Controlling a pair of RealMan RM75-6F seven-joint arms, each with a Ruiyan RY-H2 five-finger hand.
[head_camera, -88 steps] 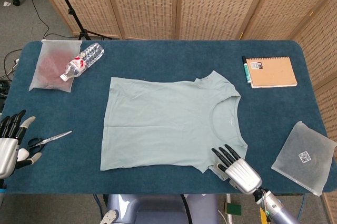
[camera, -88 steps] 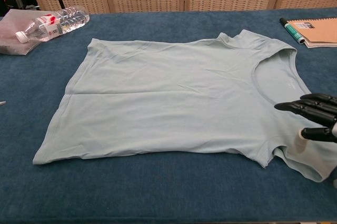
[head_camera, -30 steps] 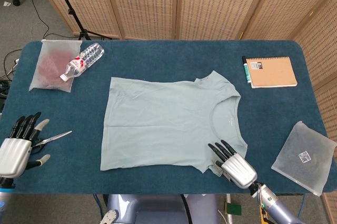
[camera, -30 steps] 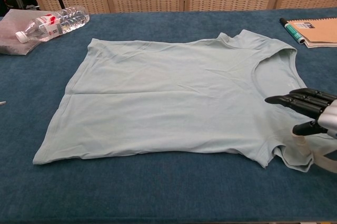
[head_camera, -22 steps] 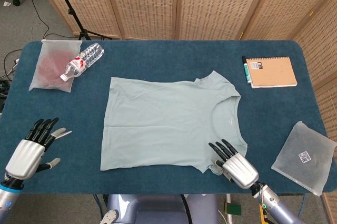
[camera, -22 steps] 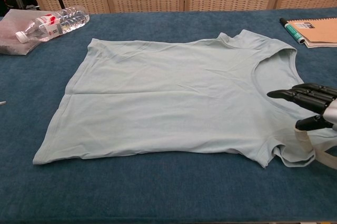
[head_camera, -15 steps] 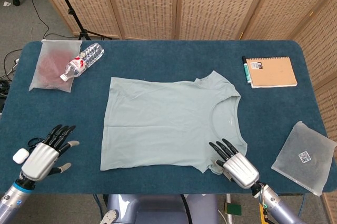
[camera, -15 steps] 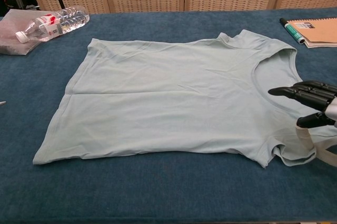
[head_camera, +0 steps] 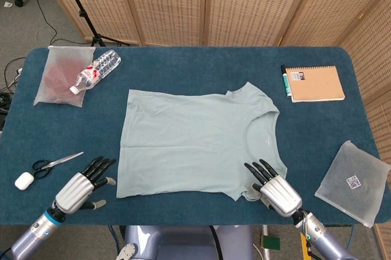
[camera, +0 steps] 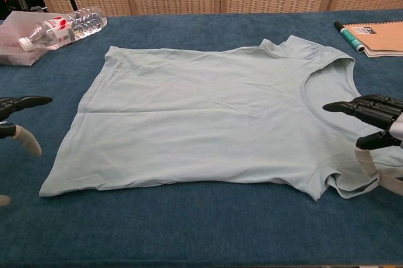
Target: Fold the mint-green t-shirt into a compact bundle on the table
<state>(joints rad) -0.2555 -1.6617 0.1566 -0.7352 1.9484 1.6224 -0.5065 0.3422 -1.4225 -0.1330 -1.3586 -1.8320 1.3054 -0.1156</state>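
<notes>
At the far left of the blue table (head_camera: 183, 65) lie a clear pouch (head_camera: 58, 77) with a water bottle (head_camera: 96, 69) resting on its edge, and nearer the front a small white object (head_camera: 24, 180) and scissors (head_camera: 54, 162). The left hand (head_camera: 82, 188) hovers just beside the shirt's bottom hem corner, fingers spread and empty. The mint-green t-shirt (head_camera: 195, 141) lies flat and unfolded mid-table, collar toward the right. The right hand (head_camera: 275, 190) sits at the near sleeve, fingers extended; its thumb seems to touch the sleeve fabric, though a real grip cannot be told. Further right are a marker (head_camera: 285, 80), a notebook (head_camera: 316, 83) and a frosted bag (head_camera: 354, 182).
</notes>
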